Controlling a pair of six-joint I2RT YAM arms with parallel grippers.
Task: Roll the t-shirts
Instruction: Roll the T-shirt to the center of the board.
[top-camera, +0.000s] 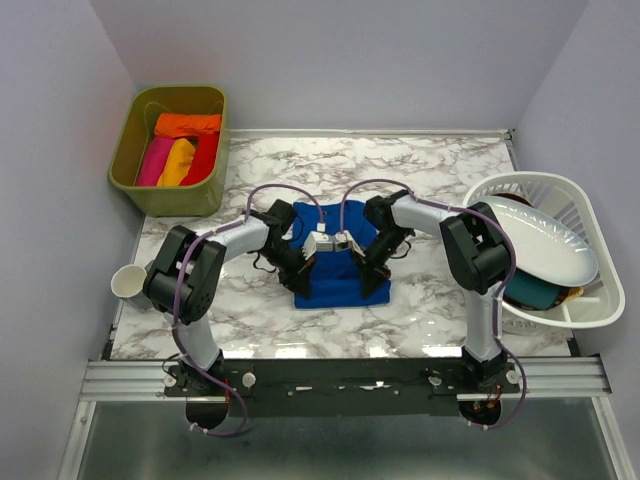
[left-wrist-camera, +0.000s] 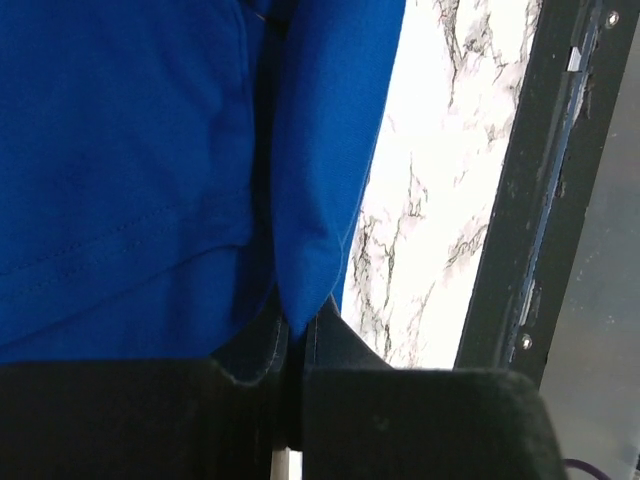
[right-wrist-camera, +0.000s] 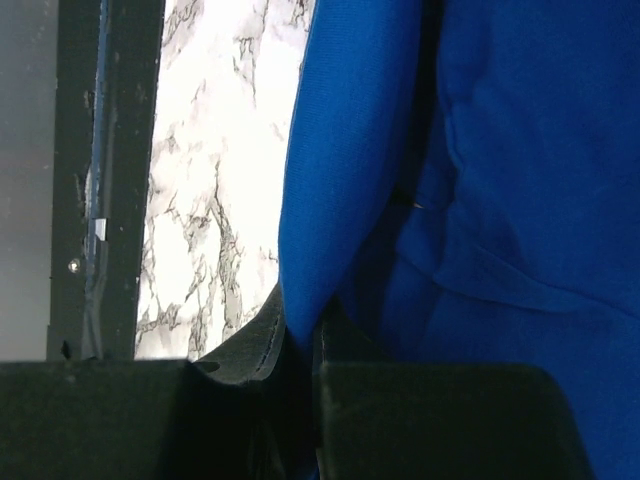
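A royal blue t-shirt lies folded in the middle of the marble table. My left gripper is at its left edge, my right gripper at its right edge. In the left wrist view the left gripper is shut on a fold of the blue t-shirt. The right wrist view shows the right gripper pinching a fold of the same shirt. Rolled orange, pink, yellow and red t-shirts sit in the bin. The chest graphic is hidden.
The olive green bin stands at the back left corner. A white basket at the right edge holds a white plate and a teal dish. A paper cup is at the left edge. A metal rail runs along the front.
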